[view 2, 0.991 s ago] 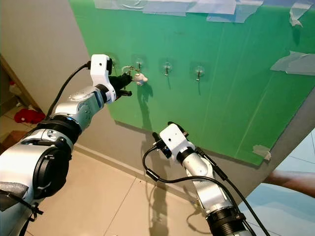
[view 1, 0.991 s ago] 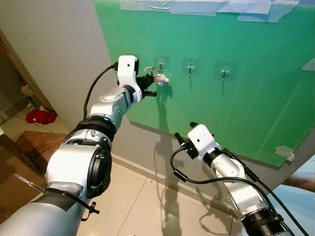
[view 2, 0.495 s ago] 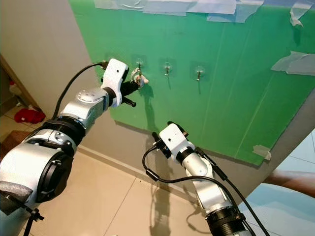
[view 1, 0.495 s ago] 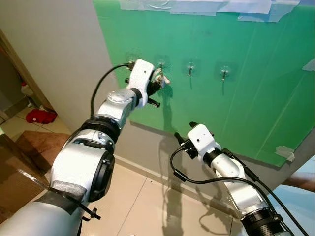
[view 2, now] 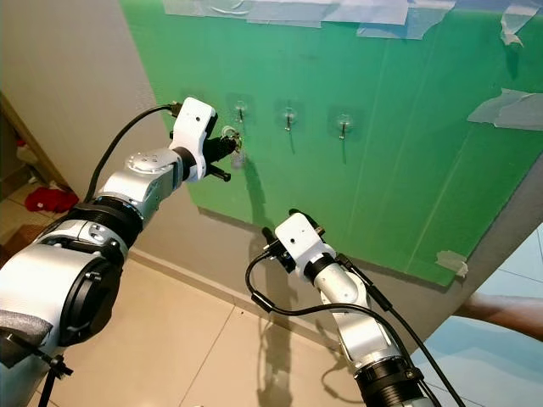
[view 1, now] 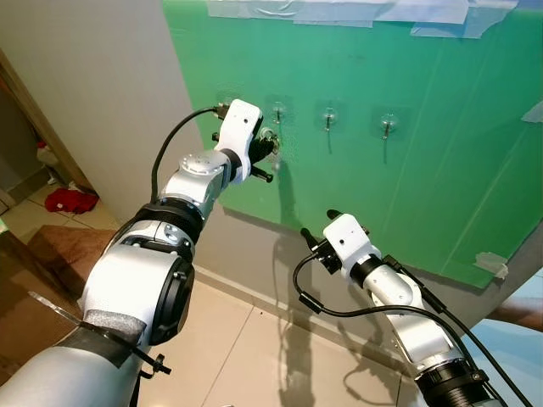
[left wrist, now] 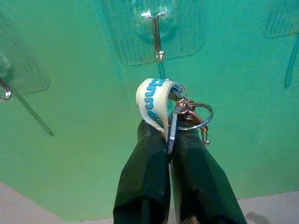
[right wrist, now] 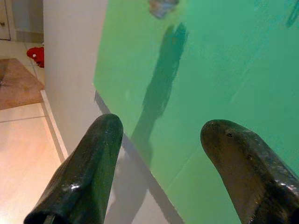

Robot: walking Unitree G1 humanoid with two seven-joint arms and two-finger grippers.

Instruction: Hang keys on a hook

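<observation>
Green sheeting (view 1: 407, 170) covered the wall, taped along its top edge, with a row of clear stick-on hooks across it and tiled floor (view 1: 229, 356) below. No container was in view.

From 8 o'clock in the left eye view the left arm reached up to the sheet, its left pincer (left wrist: 169, 140) shut tight on the keys (left wrist: 180, 112): a white tag with blue lettering, a metal ring and a small clasp. The bunch sat just below a hook (left wrist: 158, 35), at its 6 o'clock, close to the hook but apart from it in the left wrist view. Another hook (left wrist: 4, 91) showed at 9 o'clock.

Low at 5 o'clock, the right arm was raised with its right pincer (right wrist: 159, 168) spread wide, holding nothing, near the sheet's lower edge.
</observation>
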